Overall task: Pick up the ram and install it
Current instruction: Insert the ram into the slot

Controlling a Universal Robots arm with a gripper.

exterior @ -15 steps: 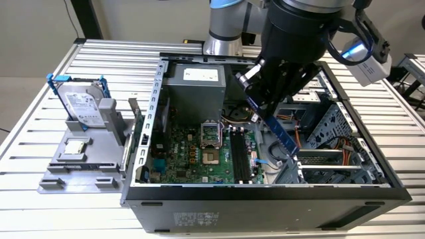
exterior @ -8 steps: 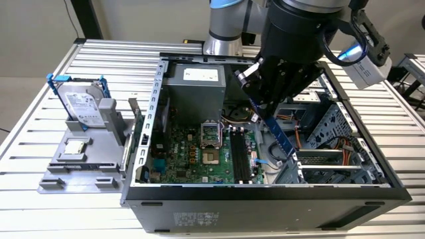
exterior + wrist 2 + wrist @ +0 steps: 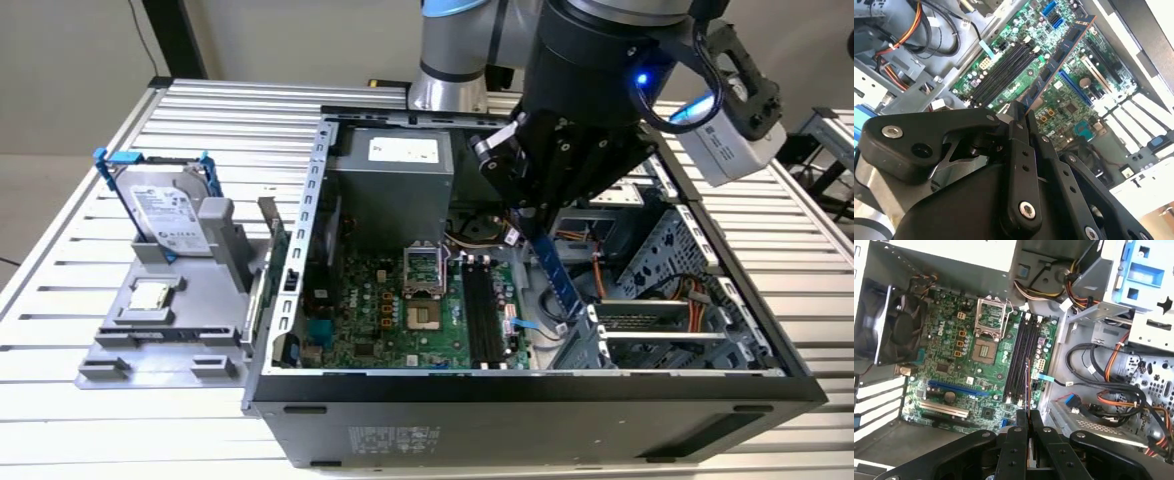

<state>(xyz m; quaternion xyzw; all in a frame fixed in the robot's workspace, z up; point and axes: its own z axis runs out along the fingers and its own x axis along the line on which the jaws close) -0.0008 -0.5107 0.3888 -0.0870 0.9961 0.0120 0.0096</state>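
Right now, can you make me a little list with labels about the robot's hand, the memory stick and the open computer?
gripper: shut on the ram, above the motherboard
ram: held by one end, hanging over the board, not in a slot yet
memory slots: long, black, look empty
motherboard: green, lying inside the open computer case
hard drive: in a blue frame, standing outside the case on the exterior view's left
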